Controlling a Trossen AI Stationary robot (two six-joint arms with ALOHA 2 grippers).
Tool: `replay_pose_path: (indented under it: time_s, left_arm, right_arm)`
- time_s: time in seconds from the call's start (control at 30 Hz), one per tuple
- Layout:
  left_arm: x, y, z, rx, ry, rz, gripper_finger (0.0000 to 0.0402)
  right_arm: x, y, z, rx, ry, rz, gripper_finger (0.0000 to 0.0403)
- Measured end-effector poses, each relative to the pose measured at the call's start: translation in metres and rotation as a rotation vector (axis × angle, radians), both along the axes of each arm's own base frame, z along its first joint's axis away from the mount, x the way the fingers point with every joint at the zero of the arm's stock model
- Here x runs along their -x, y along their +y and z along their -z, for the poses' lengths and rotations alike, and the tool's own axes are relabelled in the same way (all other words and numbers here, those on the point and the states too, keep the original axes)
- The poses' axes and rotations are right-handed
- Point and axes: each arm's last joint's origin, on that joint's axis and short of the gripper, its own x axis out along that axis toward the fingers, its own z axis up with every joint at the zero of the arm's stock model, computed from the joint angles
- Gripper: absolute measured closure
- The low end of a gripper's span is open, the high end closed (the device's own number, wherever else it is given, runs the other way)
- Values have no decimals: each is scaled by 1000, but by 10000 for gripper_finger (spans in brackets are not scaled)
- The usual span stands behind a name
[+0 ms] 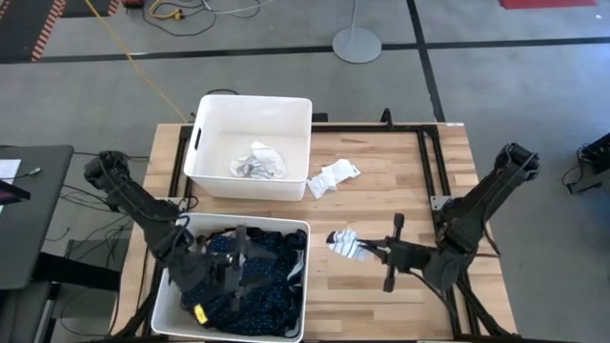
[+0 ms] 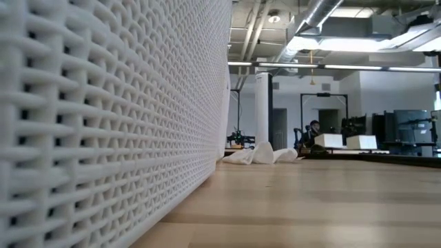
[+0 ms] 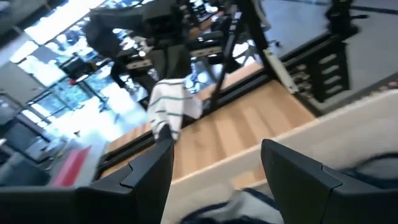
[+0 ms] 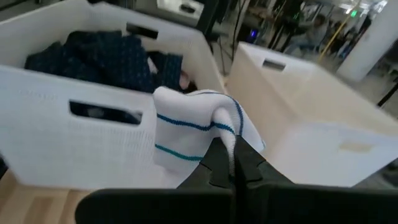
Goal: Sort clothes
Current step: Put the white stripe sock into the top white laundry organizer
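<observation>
Two white bins sit on the table: the near bin (image 1: 300,286) holds dark garments (image 1: 262,276), the far bin (image 1: 205,167) a pale item (image 1: 257,162). Our right gripper (image 4: 231,163) pinches a blue-striped white sock (image 4: 193,134) above the wood, seemingly ready to carry it to the far bin. Our left gripper (image 3: 214,168), fingers spread and empty, hovers over the dark pile, while another white sock (image 1: 334,177) lies just beside the far bin.
</observation>
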Motion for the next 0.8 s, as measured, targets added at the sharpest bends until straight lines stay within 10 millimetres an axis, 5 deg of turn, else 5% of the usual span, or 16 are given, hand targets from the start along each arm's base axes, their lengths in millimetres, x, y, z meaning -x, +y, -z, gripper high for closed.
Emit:
replay_pose_path:
  time_s: [0.8]
  left_arm:
    - [-66, 117, -18, -183, -117, -176, 166]
  right_arm:
    - [-32, -74, -56, 146, -206, 1, 403]
